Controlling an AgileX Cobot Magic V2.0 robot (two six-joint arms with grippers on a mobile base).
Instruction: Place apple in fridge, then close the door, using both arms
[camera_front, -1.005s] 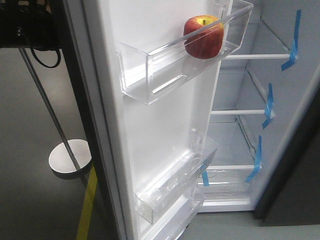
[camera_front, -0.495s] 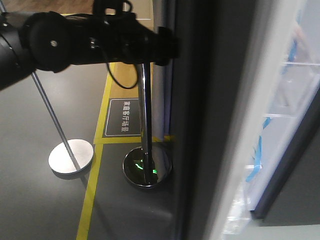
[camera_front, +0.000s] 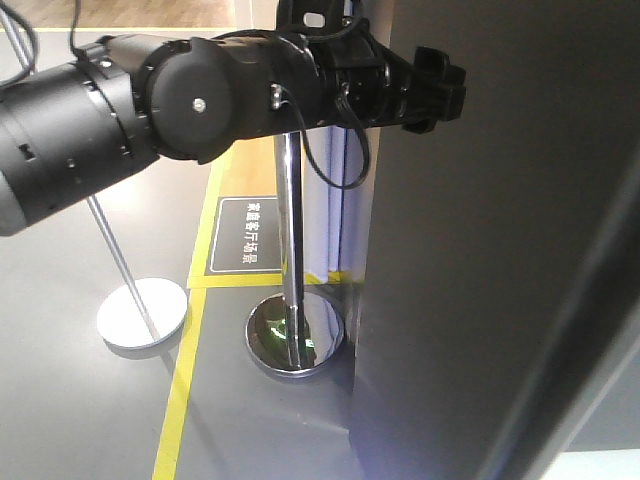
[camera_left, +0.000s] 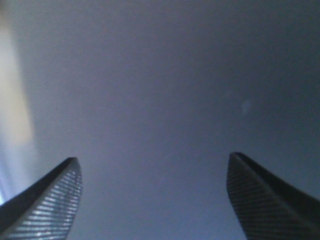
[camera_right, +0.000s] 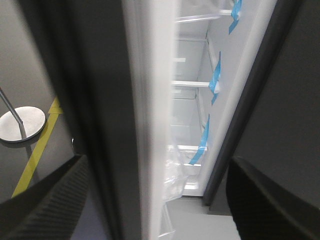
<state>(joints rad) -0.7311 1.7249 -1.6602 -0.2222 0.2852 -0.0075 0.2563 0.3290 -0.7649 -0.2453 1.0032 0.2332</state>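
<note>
Against the dark outer face of the fridge door (camera_front: 480, 280), the left hand (camera_front: 435, 90) pushed with fingers apart, empty; the right hand (camera_right: 155, 200) also hung open. Apple unseen, presumably inside. A steady, flat push should seat the door, shelves (camera_right: 192, 84) showing through the gap.

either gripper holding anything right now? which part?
Nothing is held. The left gripper is open, facing the door's dark outer face, nothing between its fingers. The right gripper is open too, held still clear of the door's edge.
</note>
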